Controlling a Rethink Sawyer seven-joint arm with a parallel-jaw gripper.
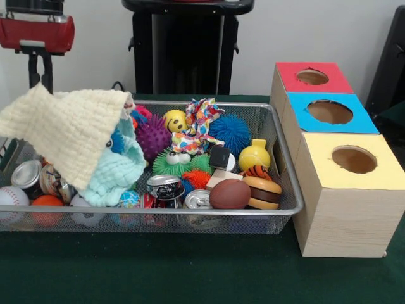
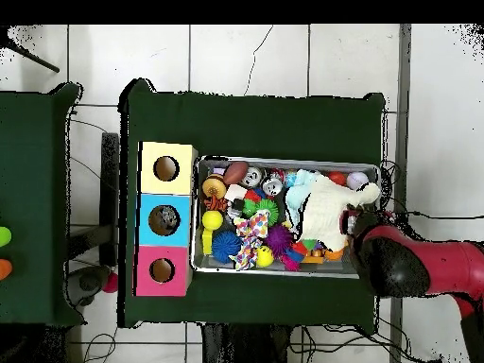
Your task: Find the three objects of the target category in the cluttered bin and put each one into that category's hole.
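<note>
1. My arm is over the bin's end farthest from the boxes. Overhead view shows only the red and black body. The claw itself is under it, so I cannot tell whether it is open or closed.
2. Front view: a cream cloth is lifted off the pile at that same end of the wire bin, draped and hanging. What grips it is not visible.
3. A pale blue cloth sits just below the cream one, partly under it.
4. Bin contents: purple spiky ball, blue spiky ball, yellow smiley ball, brown football, toy burger, drink cans, baseball, orange ball.
5. Three boxes stand just beside the bin, one hole in each top: red box, blue box, yellow box. All holes look empty from the front.
6. The target category is not readable from either view.
</note>
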